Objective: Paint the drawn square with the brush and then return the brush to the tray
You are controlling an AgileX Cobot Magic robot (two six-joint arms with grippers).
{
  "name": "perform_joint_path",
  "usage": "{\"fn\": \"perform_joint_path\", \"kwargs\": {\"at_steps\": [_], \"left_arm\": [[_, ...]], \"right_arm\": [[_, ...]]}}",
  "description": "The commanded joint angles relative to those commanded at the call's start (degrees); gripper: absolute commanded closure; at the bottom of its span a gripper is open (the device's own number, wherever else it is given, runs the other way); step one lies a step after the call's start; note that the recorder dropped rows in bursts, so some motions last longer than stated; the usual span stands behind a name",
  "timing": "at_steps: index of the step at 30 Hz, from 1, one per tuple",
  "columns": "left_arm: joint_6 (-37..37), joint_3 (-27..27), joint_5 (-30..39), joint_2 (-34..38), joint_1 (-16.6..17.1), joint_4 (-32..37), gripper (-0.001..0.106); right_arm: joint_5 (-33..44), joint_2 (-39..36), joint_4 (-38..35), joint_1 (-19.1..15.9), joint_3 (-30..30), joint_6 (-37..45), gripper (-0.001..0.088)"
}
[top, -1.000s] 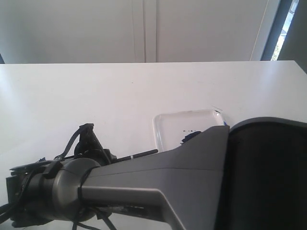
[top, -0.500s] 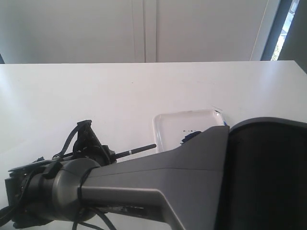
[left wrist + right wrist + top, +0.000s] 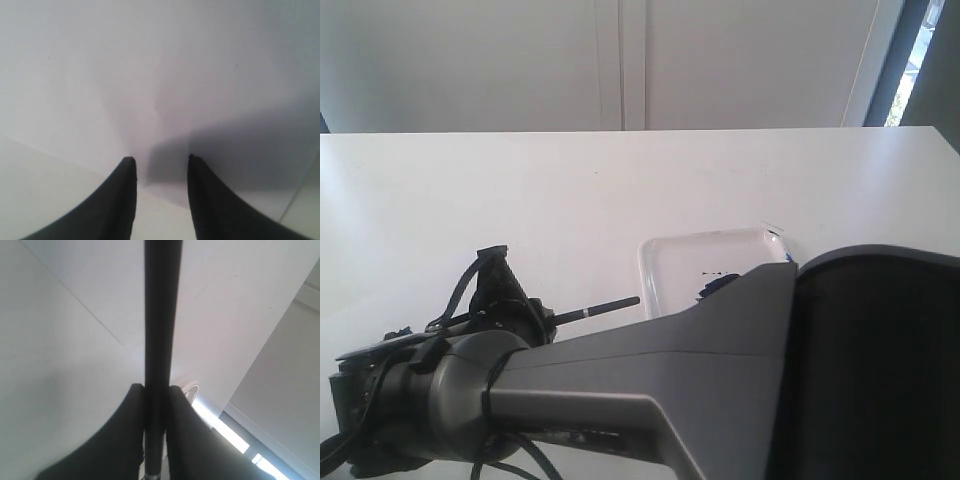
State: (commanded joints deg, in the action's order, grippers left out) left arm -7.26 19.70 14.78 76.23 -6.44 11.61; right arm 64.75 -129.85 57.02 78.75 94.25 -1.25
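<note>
Right gripper (image 3: pixel 156 389) is clamped on the brush (image 3: pixel 162 315), handle running straight out between the jaws, visible end aimed at the tray (image 3: pixel 670 262) close by. Left gripper (image 3: pixel 159 160) is open, empty. Can't spot the drawn square anywhere.

The right arm (image 3: pixel 720 340) stretches low across the front, its wrist far over on the left side. The right gripper (image 3: pixel 156 387) is clamped on the brush (image 3: pixel 162 315) handle, both fingers pressed against it. The left gripper (image 3: pixel 160 159) hangs with its fingers parted.
</note>
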Motion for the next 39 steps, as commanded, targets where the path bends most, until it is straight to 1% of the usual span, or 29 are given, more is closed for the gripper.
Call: {"fn": "perform_joint_path", "kwargs": {"at_steps": [6,21,30,35,39], "left_arm": [[0.0,0.0,0.0,0.0,0.0,0.0,0.064],[0.0,0.0,0.0,0.0,0.0,-0.1,0.064],[0.0,0.0,-0.1,0.0,0.0,-0.1,0.064],[0.0,0.0,-0.1,0.0,0.0,-0.1,0.064],[0.0,0.0,-0.1,0.0,0.0,-0.2,0.064]], "right_arm": [[0.4,-0.9,-1.3,0.0,0.0,1.2,0.0868],[2.8,-1.1,-1.0,0.0,0.0,1.2,0.0868],[2.6,0.7,-1.0,0.0,0.0,1.2,0.0868],[1.9,1.1,-4.6,0.0,-0.1,1.2,0.0868],[2.3,0.9,-4.8,0.0,-0.1,1.2,0.0868]]}}
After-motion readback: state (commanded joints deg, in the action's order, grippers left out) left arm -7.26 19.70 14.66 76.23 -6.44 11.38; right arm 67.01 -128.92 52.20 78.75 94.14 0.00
